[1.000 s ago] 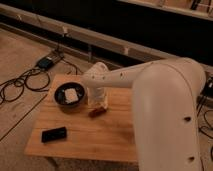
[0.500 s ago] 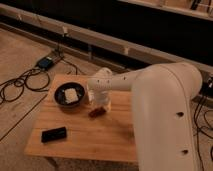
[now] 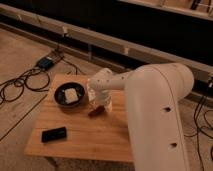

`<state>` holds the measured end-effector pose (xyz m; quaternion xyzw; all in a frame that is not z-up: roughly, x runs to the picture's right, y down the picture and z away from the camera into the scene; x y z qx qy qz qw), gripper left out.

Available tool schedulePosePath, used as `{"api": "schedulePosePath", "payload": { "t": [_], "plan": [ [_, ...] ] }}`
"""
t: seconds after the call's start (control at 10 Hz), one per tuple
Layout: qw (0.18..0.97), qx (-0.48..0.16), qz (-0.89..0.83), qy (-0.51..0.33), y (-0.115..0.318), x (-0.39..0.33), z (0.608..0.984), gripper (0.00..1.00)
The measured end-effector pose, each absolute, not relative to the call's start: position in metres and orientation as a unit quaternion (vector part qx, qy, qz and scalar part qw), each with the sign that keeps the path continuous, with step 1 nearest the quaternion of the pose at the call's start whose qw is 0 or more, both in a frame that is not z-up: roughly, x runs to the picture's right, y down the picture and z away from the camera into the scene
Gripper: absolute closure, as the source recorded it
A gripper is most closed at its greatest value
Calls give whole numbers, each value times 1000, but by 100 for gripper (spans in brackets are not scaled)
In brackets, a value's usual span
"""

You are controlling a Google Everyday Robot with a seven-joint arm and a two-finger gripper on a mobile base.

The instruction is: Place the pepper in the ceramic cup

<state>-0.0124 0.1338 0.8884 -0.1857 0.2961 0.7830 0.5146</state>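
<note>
The pepper (image 3: 96,112), small, dark and reddish, lies on the wooden table (image 3: 80,140) just right of the dark bowl. My gripper (image 3: 100,102) hangs at the end of the white arm (image 3: 150,100) directly over the pepper, open and close above it. The pepper rests on the wood and is not lifted. A short pale shape beside the bowl, which I take for the ceramic cup (image 3: 92,95), is mostly covered by the gripper.
A wide dark bowl (image 3: 60,97) holding something white sits at the table's back left. A flat black device (image 3: 53,134) lies near the front left. Cables and a power box (image 3: 46,62) lie on the floor to the left. The arm hides the table's right side.
The wrist has come a little down and to the right, toward the pepper. The pepper, the bowl and the black device have stayed where they were.
</note>
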Motion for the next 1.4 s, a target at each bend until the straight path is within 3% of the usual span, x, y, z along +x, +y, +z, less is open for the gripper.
{"api": "schedulePosePath", "payload": {
  "t": [0.9,1.4],
  "plan": [
    [511,-203,782,296,138,-35,901,38],
    [529,-224,772,271,134,-37,902,86]
  ]
}}
